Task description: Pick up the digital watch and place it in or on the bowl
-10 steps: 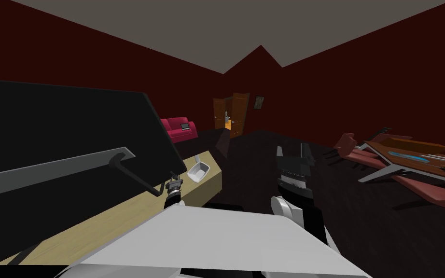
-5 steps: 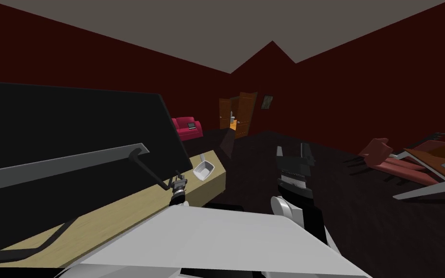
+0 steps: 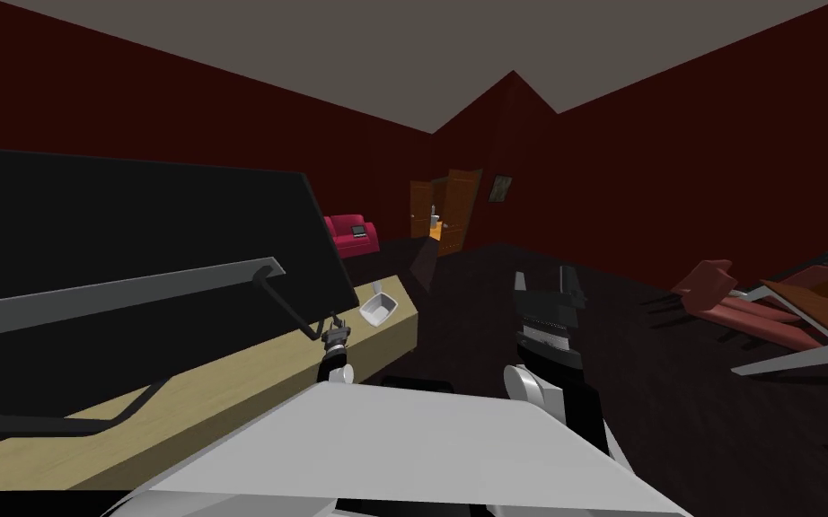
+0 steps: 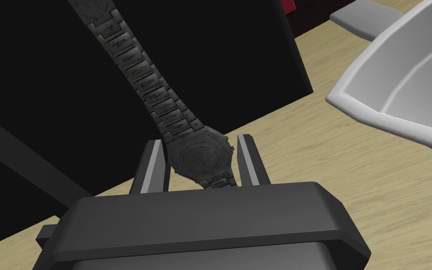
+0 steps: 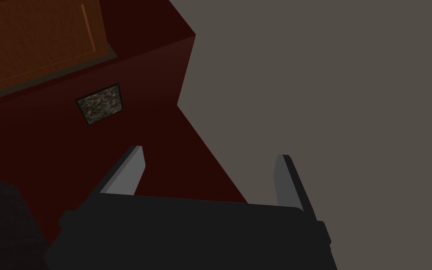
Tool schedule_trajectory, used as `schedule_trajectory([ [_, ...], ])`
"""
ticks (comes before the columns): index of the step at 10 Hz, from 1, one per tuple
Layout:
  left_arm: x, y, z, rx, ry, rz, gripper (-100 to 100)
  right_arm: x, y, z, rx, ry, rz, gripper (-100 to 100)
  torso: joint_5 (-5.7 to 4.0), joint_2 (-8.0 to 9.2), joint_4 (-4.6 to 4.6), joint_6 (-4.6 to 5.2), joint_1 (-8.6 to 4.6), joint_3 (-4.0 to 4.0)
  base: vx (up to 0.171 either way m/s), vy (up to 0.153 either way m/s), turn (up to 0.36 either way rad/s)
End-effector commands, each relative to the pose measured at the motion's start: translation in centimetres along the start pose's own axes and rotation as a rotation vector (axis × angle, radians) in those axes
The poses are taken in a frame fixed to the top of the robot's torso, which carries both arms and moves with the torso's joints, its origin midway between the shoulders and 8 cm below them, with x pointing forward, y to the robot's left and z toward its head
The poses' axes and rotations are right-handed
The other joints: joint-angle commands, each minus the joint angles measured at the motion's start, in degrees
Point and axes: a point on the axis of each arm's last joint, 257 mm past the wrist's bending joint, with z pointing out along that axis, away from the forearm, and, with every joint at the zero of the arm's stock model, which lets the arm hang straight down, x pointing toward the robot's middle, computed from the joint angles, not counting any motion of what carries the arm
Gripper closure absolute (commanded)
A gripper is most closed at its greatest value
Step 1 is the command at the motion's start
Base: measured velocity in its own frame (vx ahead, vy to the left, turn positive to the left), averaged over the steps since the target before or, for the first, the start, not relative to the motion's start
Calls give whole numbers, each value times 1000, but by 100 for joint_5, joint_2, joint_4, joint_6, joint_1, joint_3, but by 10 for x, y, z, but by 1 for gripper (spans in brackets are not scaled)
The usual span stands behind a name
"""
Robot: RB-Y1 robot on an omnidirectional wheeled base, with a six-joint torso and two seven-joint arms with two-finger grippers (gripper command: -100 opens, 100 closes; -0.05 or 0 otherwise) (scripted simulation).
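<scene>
View as a whole: the television (image 3: 134,260), the red sofa (image 3: 349,235) and the dining table (image 3: 816,305) all sit further right than a second ago, so I have turned, and the furniture has not moved.
Left gripper (image 4: 199,139): it has risen slightly in the head view and is above the light wood cabinet top (image 4: 304,154), beside the television's foot; its two fingers are clamped on the watch case.
Digital watch (image 4: 200,159): dark grey, gripped by its case, with the strap running away from the fingers across the black screen; it looks clear of the cabinet.
Bowl (image 4: 398,89): white, standing on the cabinet top just beyond the gripper; the gap between them has barely changed.
Right gripper (image 3: 545,283): raised in front of the chest, fingers spread wide and empty.
Meaning for the task: the pickup looks done, and what remains is a short carry over the bowl's rim and then the release.
Writing: the case and strap links carry raised marks too faint to read; no brand, label or text is legible anywhere.
</scene>
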Motion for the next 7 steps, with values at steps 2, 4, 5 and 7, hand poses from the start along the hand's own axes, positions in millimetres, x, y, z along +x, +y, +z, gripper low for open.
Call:
schedule_trajectory([
  [2, 8, 8, 15, -21, -12, -24, 100, 0, 0, 0, 0, 0, 0, 0, 1, 1, 1, -1, 5, 1, -140, -101, 59],
  [4, 15, 14, 28, -37, -19, -40, 100, 0, 0, 0, 0, 0, 0, 0, 6, 13, 4, -1, 14, 8, -148, -101, 60],
  [5, 19, 17, 35, -44, -22, -46, 100, 0, 0, 0, 0, 0, 0, 0, 8, 10, 3, 0, 11, 7, -140, -118, 61],
  [7, 28, 22, 47, -58, -27, -58, 100, 0, 0, 0, 0, 0, 0, 0, 6, 15, 4, 3, -2, 10, -154, -139, 61],
])
